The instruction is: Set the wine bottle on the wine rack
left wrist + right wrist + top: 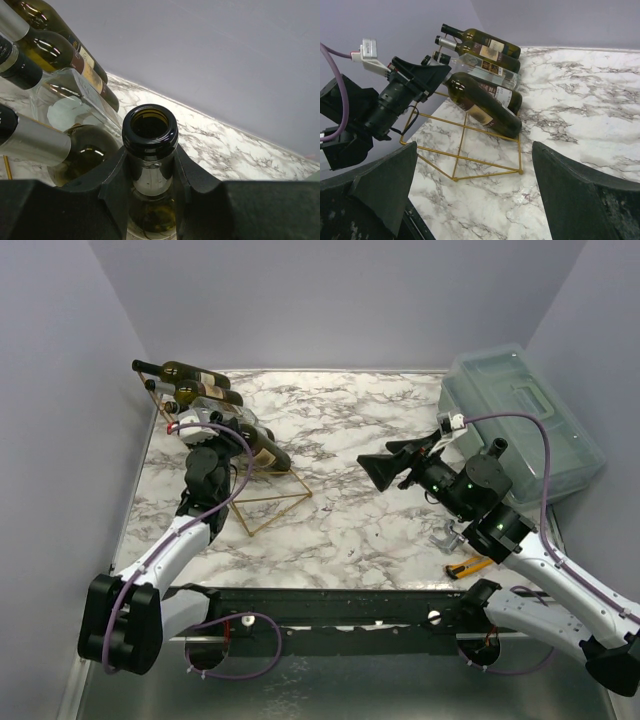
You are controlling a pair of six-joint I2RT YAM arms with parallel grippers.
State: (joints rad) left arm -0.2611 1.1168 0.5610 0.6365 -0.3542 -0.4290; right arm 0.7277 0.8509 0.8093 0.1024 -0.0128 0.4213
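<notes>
The gold wire wine rack [279,515] stands at the table's left, with several bottles lying slanted on it. My left gripper [212,432] is shut on the neck of a dark green wine bottle [268,452], the nearest one, whose body lies on the rack's rungs beside the others. In the left wrist view my gripper [150,175] clamps that bottle [150,131] just below its open mouth. My right gripper [385,468] is open and empty over the table's middle. The right wrist view shows the rack [486,175], the held bottle [482,106] and the left gripper [427,77] beyond my open gripper [475,200].
A translucent lidded plastic box [520,420] sits at the back right. A small yellow tool [468,566] lies near the right arm's base. Purple walls close the left, back and right sides. Bare marble [340,530] lies between rack and right arm.
</notes>
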